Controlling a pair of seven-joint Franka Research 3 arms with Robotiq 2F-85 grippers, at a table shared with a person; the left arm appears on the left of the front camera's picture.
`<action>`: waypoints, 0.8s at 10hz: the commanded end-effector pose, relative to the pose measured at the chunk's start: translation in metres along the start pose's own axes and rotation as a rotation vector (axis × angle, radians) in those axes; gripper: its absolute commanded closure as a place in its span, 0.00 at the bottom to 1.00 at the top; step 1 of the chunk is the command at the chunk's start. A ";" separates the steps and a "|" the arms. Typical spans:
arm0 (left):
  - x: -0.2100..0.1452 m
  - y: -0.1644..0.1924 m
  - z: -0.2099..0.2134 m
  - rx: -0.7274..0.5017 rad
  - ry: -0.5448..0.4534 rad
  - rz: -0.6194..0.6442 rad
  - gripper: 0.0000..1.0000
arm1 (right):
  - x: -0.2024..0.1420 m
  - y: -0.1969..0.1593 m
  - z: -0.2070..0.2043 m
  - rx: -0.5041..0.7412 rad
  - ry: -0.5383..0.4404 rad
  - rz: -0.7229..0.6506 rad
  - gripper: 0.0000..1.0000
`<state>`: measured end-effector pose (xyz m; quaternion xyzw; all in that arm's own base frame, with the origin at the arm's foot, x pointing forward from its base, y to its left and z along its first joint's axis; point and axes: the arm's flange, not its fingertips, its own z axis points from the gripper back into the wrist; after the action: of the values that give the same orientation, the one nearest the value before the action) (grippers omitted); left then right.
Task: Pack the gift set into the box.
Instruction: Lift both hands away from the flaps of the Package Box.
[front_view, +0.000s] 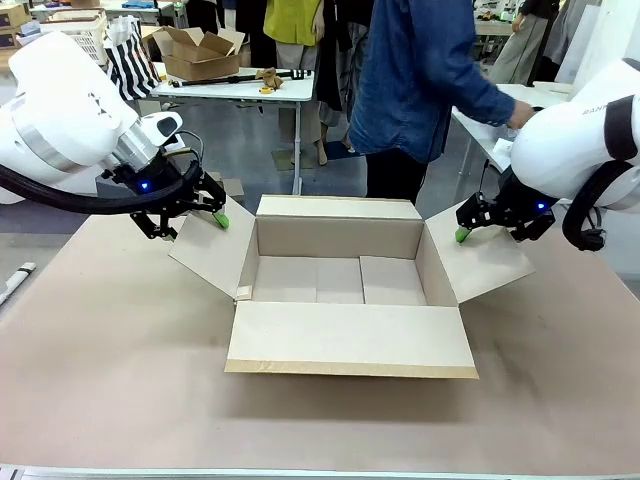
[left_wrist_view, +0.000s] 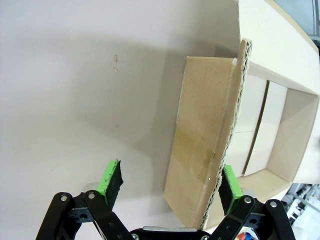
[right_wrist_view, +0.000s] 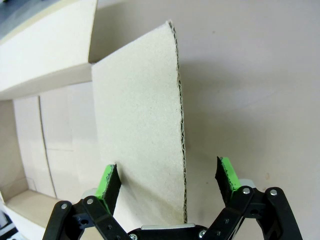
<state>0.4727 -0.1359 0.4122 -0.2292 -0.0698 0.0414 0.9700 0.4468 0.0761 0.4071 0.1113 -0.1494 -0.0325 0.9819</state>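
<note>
The box (front_view: 345, 280) is a large brown carton in the middle of the table, all four flaps spread outward and its inside bare. My left gripper (front_view: 215, 213) hangs open at the outer edge of the left flap (left_wrist_view: 202, 145), and that flap's edge runs between its green pads (left_wrist_view: 111, 177) without being clamped. My right gripper (front_view: 466, 231) is open too, straddling the edge of the right flap (right_wrist_view: 142, 135) between its pads (right_wrist_view: 225, 175). The gift set is out of view.
A person in a blue shirt (front_view: 415, 85) stands just behind the box, reaching toward a side table at the right. Farther back, a white table (front_view: 235, 85) holds a smaller open carton (front_view: 200, 55). The tabletop (front_view: 110, 350) is brown.
</note>
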 end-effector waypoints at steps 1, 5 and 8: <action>-0.001 -0.003 0.001 0.020 -0.005 0.009 0.00 | -0.003 0.000 -0.001 -0.015 -0.022 -0.005 0.00; -0.001 -0.003 0.001 0.020 -0.005 0.009 0.00 | -0.003 0.000 -0.001 -0.015 -0.022 -0.005 0.00; -0.001 -0.003 0.001 0.020 -0.005 0.009 0.00 | -0.003 0.000 -0.001 -0.015 -0.022 -0.005 0.00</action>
<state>0.4727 -0.1359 0.4122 -0.2292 -0.0698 0.0414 0.9700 0.4468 0.0761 0.4071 0.1113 -0.1494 -0.0325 0.9819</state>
